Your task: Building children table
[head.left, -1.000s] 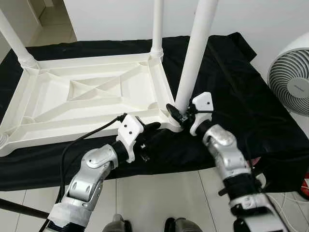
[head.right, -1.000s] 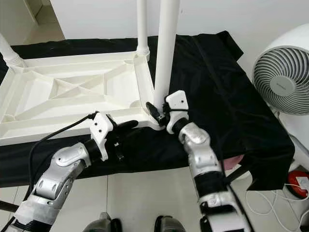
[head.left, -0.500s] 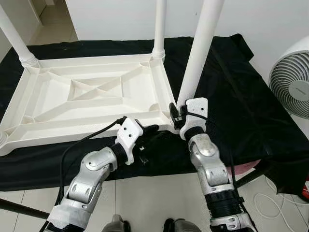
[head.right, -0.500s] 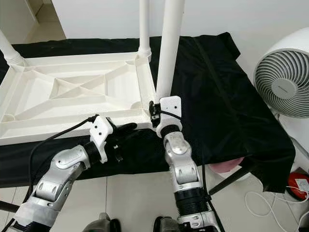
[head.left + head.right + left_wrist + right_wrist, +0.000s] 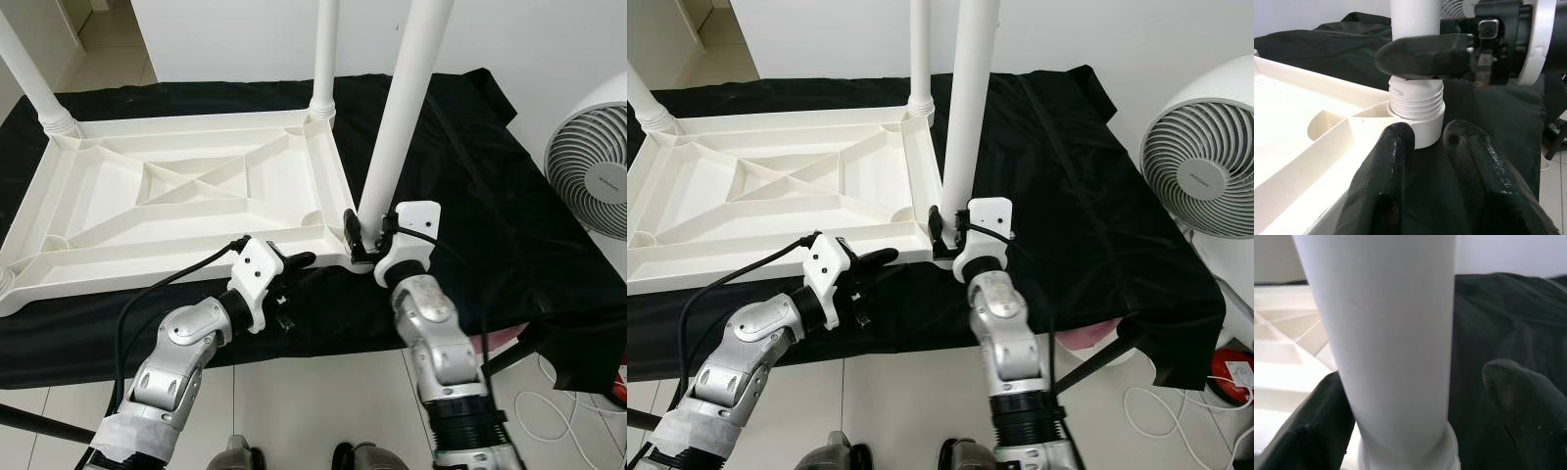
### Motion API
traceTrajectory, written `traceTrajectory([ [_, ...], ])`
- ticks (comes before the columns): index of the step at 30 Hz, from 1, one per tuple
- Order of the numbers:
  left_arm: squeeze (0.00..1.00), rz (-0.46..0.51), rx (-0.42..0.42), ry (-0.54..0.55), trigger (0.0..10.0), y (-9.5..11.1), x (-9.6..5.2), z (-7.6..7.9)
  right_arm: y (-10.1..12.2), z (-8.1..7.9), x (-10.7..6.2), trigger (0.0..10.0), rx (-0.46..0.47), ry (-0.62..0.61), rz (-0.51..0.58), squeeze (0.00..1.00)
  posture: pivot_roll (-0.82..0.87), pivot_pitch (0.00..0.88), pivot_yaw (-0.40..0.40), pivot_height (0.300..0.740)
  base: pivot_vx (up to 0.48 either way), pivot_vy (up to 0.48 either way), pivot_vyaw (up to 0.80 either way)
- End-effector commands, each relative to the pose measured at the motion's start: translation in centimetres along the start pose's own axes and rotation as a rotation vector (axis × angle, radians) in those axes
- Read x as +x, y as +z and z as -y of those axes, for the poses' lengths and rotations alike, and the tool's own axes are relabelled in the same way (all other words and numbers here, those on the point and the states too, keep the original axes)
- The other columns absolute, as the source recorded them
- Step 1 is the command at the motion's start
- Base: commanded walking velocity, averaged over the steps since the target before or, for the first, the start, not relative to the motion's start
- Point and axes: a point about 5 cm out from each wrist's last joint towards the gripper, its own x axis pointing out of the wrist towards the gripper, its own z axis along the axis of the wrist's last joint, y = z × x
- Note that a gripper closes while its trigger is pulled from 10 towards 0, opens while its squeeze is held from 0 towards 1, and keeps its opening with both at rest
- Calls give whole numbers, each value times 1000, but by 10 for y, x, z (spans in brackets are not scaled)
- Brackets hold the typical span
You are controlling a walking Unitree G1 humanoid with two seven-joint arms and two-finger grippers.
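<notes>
Left claw (image 5: pixel 294 262) is held over the black cloth (image 5: pixel 490 196) against the near edge of the upturned white tabletop (image 5: pixel 186 196), its two fingers close together and gripping nothing, seemingly bracing the frame. Two legs already stand upright at the far corners, one at the far left (image 5: pixel 29 83) and one further right (image 5: pixel 323 59).

To the right, the right claw (image 5: pixel 361 233) has its fingers either side of the base of a third leg (image 5: pixel 397 108), open around it where its threaded end enters the corner socket (image 5: pixel 1418 125). A second ago this wrist was rolled over to one side; it has since swung back the other way, which suggests the leg is being screwed in.

Threads are exposed above the socket, so it looks not yet fully seated. Leg tops are cut off above. A fan (image 5: pixel 593 166) stands at the far right, partly out of frame.
</notes>
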Motion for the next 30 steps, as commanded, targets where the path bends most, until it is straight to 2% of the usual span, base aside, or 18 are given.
traceTrajectory([
  [1,0,-6,3,11,10000,-1,0,-1,-1,3,1,10000,18,43,-12,0,-86,81,23,740,0,0,0],
  [4,0,-3,3,11,10000,-1,1,-2,-1,11,1,10000,1,93,-22,0,-86,81,23,740,0,0,0],
  [5,0,1,3,9,10000,0,2,-2,0,20,5,10000,-64,239,-27,0,-94,83,28,740,0,0,0],
  [6,0,1,3,9,10000,0,2,-2,0,20,5,10000,-64,239,-27,0,-94,83,28,740,0,0,0],
  [8,0,2,4,6,10000,0,3,-3,-2,24,10,10000,-96,340,-52,0,-109,80,41,740,0,0,0],
  [19,0,20,14,3,10000,5,10,-7,-7,18,33,10000,-208,579,-92,0,-119,73,47,740,0,0,0],
  [20,0,22,14,3,10000,5,10,-7,-8,18,35,8980,-210,589,-99,0,-119,73,47,740,0,0,0],
  [21,0,22,14,3,10000,5,10,-7,-8,18,35,8980,-210,589,-99,0,-119,73,47,740,0,0,0],
  [22,0,23,16,-1,10000,6,11,-7,-9,19,39,2745,-209,604,-110,0,-117,73,45,740,0,0,0],
  [24,0,23,17,-2,10000,6,11,-7,-10,19,40,2745,-207,609,-111,0,-117,73,45,740,0,0,0],
  [25,0,24,17,-2,10000,6,11,-7,-11,20,40,0,-209,612,-115,0,-116,72,44,740,0,0,0],
  [30,0,25,17,1,10000,6,11,-6,-16,24,37,0,-192,627,-122,0,-116,76,41,740,0,0,0],
])
